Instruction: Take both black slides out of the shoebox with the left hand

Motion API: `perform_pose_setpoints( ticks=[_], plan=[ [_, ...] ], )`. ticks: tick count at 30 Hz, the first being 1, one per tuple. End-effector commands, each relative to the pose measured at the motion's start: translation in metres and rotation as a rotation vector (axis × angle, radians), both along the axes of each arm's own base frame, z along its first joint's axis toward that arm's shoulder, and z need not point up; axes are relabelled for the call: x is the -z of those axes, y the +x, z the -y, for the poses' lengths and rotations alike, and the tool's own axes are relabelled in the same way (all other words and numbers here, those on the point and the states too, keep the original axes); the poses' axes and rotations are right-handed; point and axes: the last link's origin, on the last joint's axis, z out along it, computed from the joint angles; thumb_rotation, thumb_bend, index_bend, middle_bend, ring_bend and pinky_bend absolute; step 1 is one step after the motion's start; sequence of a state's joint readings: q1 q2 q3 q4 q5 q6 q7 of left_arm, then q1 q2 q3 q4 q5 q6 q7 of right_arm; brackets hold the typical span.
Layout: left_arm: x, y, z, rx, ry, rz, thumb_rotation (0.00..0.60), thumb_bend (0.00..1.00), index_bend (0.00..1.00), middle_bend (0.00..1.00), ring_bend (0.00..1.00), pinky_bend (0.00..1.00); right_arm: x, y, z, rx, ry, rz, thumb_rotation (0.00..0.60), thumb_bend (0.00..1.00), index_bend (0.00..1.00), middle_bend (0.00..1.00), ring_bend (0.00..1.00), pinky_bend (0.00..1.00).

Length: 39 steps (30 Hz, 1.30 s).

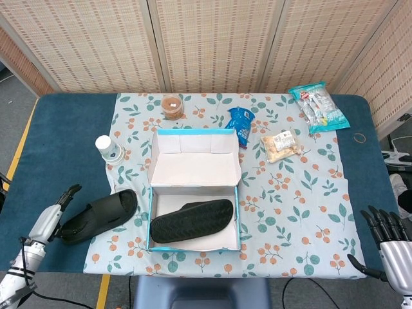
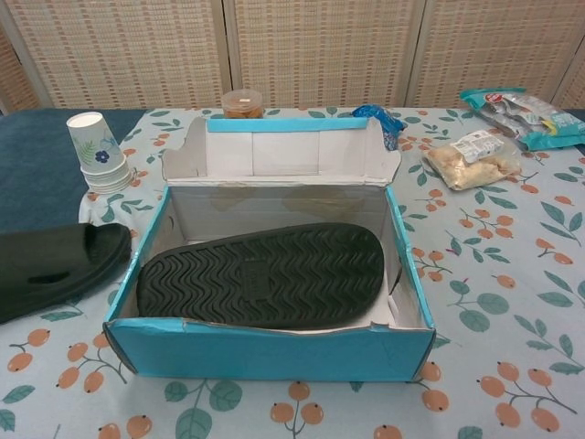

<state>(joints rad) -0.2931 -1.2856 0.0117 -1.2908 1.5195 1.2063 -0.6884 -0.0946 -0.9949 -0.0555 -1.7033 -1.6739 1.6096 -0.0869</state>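
One black slide lies strap up on the table just left of the shoebox; the chest view shows it at the left edge. My left hand sits at its heel end with fingers spread and lifted off it. The other black slide lies sole up inside the blue shoebox, filling most of the floor. My right hand hovers at the table's front right corner, fingers apart and holding nothing.
A stack of paper cups stands behind the freed slide. Behind the box are a brown jar and a blue snack bag. A cracker pack and teal bag lie at the back right.
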Motion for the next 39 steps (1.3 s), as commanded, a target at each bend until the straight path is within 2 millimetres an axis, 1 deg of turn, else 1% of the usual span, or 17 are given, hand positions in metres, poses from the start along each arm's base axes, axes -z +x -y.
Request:
perform_pose_setpoints(
  ticks=[1, 3, 6, 7, 9, 11, 13, 19, 21, 23, 25, 31, 39],
  plan=[
    [-0.007, 0.013, 0.009, 0.038, -0.042, 0.088, 0.600, 0.31, 0.00, 0.00, 0.00, 0.16, 0.000, -0.001, 0.001, 0.005, -0.002, 0.001, 0.401, 0.16, 0.00, 0.00, 0.00, 0.00],
    [-0.012, 0.024, 0.018, 0.080, -0.037, 0.145, 0.600, 0.32, 0.00, 0.00, 0.00, 0.15, 0.001, -0.001, 0.001, 0.004, 0.003, 0.000, 0.401, 0.16, 0.00, 0.00, 0.00, 0.00],
    [-0.020, 0.051, 0.038, 0.185, -0.055, 0.223, 0.600, 0.34, 0.00, 0.00, 0.00, 0.14, 0.002, -0.001, 0.001, 0.000, 0.008, -0.003, 0.401, 0.16, 0.00, 0.00, 0.00, 0.00],
    [-0.023, 0.063, 0.046, 0.237, -0.063, 0.230, 0.600, 0.34, 0.00, 0.00, 0.00, 0.13, 0.003, 0.000, 0.002, -0.001, 0.011, -0.003, 0.401, 0.16, 0.00, 0.00, 0.00, 0.00],
    [-0.023, 0.081, 0.055, 0.309, -0.085, 0.221, 0.600, 0.35, 0.00, 0.00, 0.00, 0.13, 0.004, 0.000, 0.002, -0.003, 0.016, -0.004, 0.401, 0.16, 0.00, 0.00, 0.00, 0.00],
    [-0.018, 0.102, 0.058, 0.375, -0.116, 0.184, 0.600, 0.34, 0.00, 0.00, 0.00, 0.13, 0.005, 0.001, 0.001, -0.008, 0.023, -0.006, 0.401, 0.16, 0.00, 0.00, 0.00, 0.00],
    [-0.010, 0.122, 0.050, 0.410, -0.131, 0.125, 0.600, 0.34, 0.00, 0.00, 0.00, 0.12, 0.006, 0.003, 0.000, -0.018, 0.030, -0.005, 0.402, 0.16, 0.00, 0.00, 0.00, 0.00],
    [0.017, 0.176, 0.025, 0.408, -0.285, 0.112, 0.600, 0.34, 0.00, 0.00, 0.00, 0.11, 0.006, 0.003, -0.002, -0.025, 0.033, -0.002, 0.402, 0.16, 0.00, 0.00, 0.00, 0.00],
    [0.024, 0.187, 0.015, 0.403, -0.311, 0.093, 0.600, 0.34, 0.00, 0.00, 0.00, 0.11, 0.006, 0.002, -0.001, -0.021, 0.035, -0.003, 0.402, 0.16, 0.00, 0.00, 0.00, 0.00],
    [0.031, 0.196, 0.003, 0.404, -0.310, 0.049, 0.600, 0.34, 0.00, 0.00, 0.00, 0.11, 0.006, 0.002, 0.000, -0.018, 0.037, -0.003, 0.402, 0.16, 0.00, 0.00, 0.00, 0.00],
    [0.040, 0.205, -0.003, 0.387, -0.335, 0.042, 0.600, 0.34, 0.00, 0.00, 0.00, 0.11, 0.005, 0.001, 0.000, -0.016, 0.033, -0.002, 0.401, 0.16, 0.00, 0.00, 0.00, 0.00],
    [0.063, 0.224, -0.011, 0.377, -0.396, 0.027, 0.600, 0.34, 0.00, 0.00, 0.00, 0.11, 0.005, -0.001, 0.001, -0.006, 0.036, -0.003, 0.401, 0.16, 0.00, 0.00, 0.00, 0.00],
    [0.092, 0.242, -0.025, 0.375, -0.434, -0.027, 0.600, 0.34, 0.00, 0.00, 0.00, 0.12, 0.005, -0.002, 0.003, 0.001, 0.039, 0.000, 0.402, 0.16, 0.00, 0.00, 0.00, 0.00]
  ],
)
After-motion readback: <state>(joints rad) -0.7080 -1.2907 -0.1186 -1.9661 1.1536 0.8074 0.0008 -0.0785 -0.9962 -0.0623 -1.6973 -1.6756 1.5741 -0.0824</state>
